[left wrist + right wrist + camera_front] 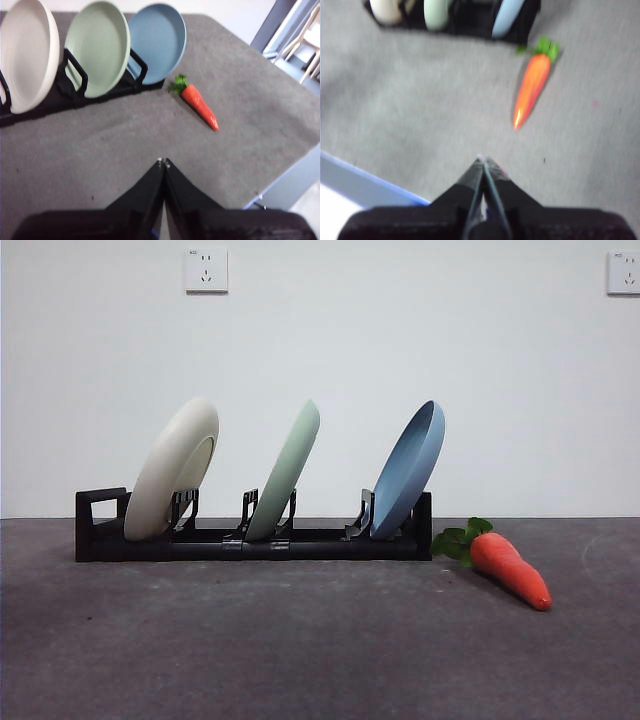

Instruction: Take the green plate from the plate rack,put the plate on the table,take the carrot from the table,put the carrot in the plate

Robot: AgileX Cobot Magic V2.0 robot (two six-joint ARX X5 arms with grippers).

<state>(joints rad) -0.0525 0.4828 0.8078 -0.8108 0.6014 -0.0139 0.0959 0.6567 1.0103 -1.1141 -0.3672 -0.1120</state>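
Observation:
The green plate [287, 471] stands on edge in the middle slot of the black plate rack [250, 540], between a cream-white plate and a blue plate; it also shows in the left wrist view [97, 47] and the right wrist view [436, 13]. The carrot [508, 566] lies on the dark grey table [300, 640] to the right of the rack, leaves toward the rack, and shows in both wrist views [199, 102] [532, 87]. My left gripper [163, 162] is shut and empty, above the table short of the rack. My right gripper [483, 159] is shut and empty, short of the carrot. Neither shows in the front view.
The cream-white plate [172, 470] stands in the rack's left slot and the blue plate [410, 469] in its right slot. The table's edge runs close by each gripper [280, 175] [365, 187]. A white wall stands behind the rack.

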